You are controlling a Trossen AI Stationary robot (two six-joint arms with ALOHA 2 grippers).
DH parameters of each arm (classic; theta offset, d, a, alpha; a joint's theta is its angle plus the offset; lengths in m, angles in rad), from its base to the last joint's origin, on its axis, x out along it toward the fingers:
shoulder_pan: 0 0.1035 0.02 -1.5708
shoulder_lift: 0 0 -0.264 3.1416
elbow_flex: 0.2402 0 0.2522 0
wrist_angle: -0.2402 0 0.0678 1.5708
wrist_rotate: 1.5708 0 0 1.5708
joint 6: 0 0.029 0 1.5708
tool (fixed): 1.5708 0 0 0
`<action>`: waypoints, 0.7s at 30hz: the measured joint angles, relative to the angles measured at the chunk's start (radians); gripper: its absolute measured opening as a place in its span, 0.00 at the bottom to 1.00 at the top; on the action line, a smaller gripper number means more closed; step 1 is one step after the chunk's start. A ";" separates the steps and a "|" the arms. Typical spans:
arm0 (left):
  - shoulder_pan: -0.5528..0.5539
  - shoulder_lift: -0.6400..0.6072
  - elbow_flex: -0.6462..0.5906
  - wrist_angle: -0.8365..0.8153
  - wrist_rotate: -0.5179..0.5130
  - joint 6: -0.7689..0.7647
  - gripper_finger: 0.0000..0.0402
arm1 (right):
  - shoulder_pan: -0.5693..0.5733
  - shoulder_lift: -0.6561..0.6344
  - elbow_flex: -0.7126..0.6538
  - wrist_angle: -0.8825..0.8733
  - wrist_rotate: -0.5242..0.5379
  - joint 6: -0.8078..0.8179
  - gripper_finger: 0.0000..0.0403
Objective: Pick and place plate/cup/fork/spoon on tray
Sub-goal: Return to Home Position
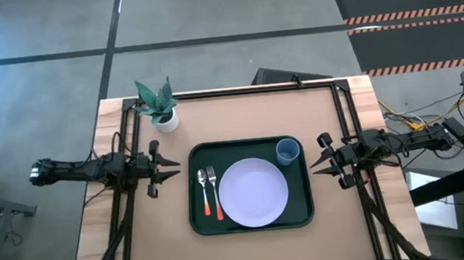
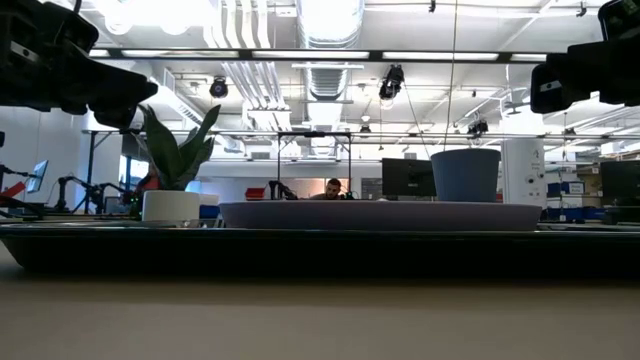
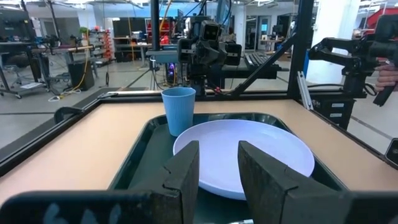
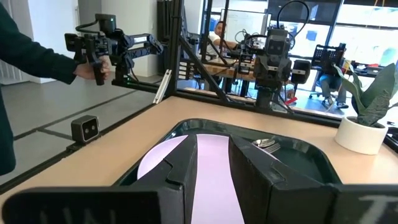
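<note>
While the left end effector (image 1: 173,168) and right end effector (image 1: 317,166) flank the tray (image 1: 194,192), released and empty, a low retreat could clip its rim, jolting the cup (image 1: 288,151).

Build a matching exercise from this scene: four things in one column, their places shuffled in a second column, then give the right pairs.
Things
1. plate
2. cup
3. fork
4. potted plant

Places (as the high view shows them)
A. off the tray, on the table near its top left corner
B. in the tray's top right corner
C. in the middle of the tray
D. on the tray, between the spoon and the plate

Pairs: 1-C, 2-B, 3-D, 4-A
</note>
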 joint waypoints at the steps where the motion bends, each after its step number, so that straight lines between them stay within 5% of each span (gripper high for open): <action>1: 0.000 0.002 0.000 0.000 0.000 0.000 0.23 | 0.000 0.000 0.000 0.000 0.000 0.000 0.20; 21: 0.000 0.037 0.000 0.026 -0.001 -0.005 0.23 | 0.000 0.000 -0.002 0.018 -0.001 -0.015 0.20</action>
